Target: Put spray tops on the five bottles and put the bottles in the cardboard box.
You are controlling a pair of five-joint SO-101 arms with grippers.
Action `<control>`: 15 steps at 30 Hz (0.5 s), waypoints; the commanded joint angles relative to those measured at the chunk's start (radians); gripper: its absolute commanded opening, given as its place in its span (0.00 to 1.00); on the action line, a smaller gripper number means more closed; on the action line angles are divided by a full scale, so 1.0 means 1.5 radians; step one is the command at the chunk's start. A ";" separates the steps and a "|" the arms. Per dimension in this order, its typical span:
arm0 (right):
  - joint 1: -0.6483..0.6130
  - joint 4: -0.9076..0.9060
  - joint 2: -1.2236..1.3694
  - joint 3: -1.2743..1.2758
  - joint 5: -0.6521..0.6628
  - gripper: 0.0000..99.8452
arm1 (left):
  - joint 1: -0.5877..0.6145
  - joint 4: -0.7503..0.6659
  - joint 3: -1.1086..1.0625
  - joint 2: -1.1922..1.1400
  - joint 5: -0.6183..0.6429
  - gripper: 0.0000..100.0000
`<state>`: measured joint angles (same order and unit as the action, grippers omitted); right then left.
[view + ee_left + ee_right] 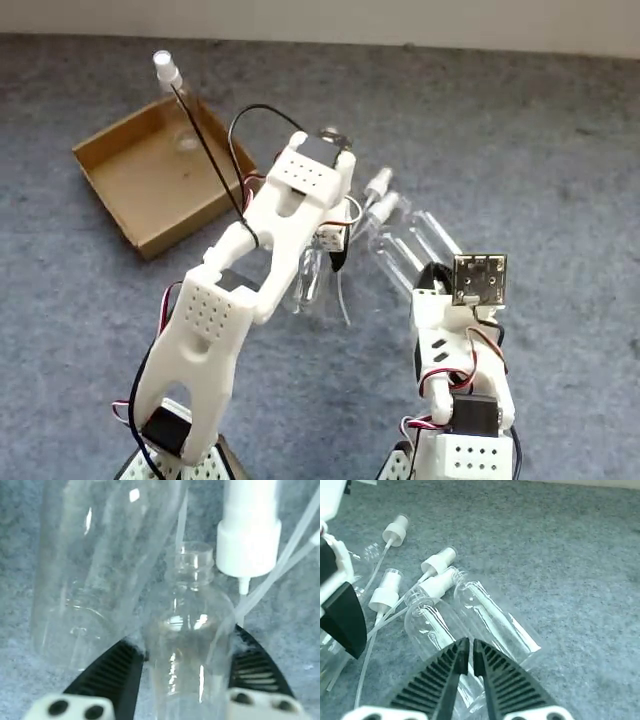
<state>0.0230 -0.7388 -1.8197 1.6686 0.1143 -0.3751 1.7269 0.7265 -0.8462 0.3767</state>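
Observation:
My left gripper (pixel 187 672) is shut on a clear bottle (pixel 190 640) whose neck is open and bears no top. In the high view this bottle (pixel 310 280) lies under the left gripper (pixel 322 255) at the table's middle. A white spray top (pixel 249 535) lies just beyond the neck. Two clear bottles (pixel 495 615) without tops lie side by side under my right gripper (pixel 470 647), which is shut on nothing. The cardboard box (pixel 120 185) stands at the far left, with a capped bottle (pixel 166 68) upright in it.
Loose spray tops (pixel 395 530) with long tubes lie on the grey carpet between the two grippers. Another clear bottle (pixel 85 565) lies close beside the held one. The left arm's black finger (pixel 345 615) shows in the right wrist view. Open carpet lies to the far right.

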 commanded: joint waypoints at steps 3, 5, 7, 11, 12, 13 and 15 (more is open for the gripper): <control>0.009 -0.002 -0.013 0.023 0.008 0.03 | -0.008 0.013 0.024 0.057 0.005 0.11; 0.009 -0.002 -0.013 0.023 0.008 0.03 | -0.008 0.014 0.024 0.099 0.005 0.11; 0.009 -0.002 -0.013 0.023 0.007 0.03 | -0.008 0.015 0.023 0.143 0.005 0.11; 0.008 -0.002 -0.013 0.023 0.006 0.03 | -0.008 0.015 0.023 0.234 0.005 0.11; 0.008 -0.002 -0.013 0.023 0.006 0.03 | -0.008 0.015 0.023 0.256 0.004 0.11; 0.008 -0.002 -0.013 0.023 0.006 0.03 | -0.007 0.015 0.023 0.279 0.002 0.11; 0.008 -0.002 -0.013 0.023 0.006 0.03 | -0.007 0.016 0.022 0.322 -0.035 0.11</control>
<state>0.0230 -0.7388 -1.8197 1.6686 0.1143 -0.3721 1.7361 0.7265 -0.5409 0.3751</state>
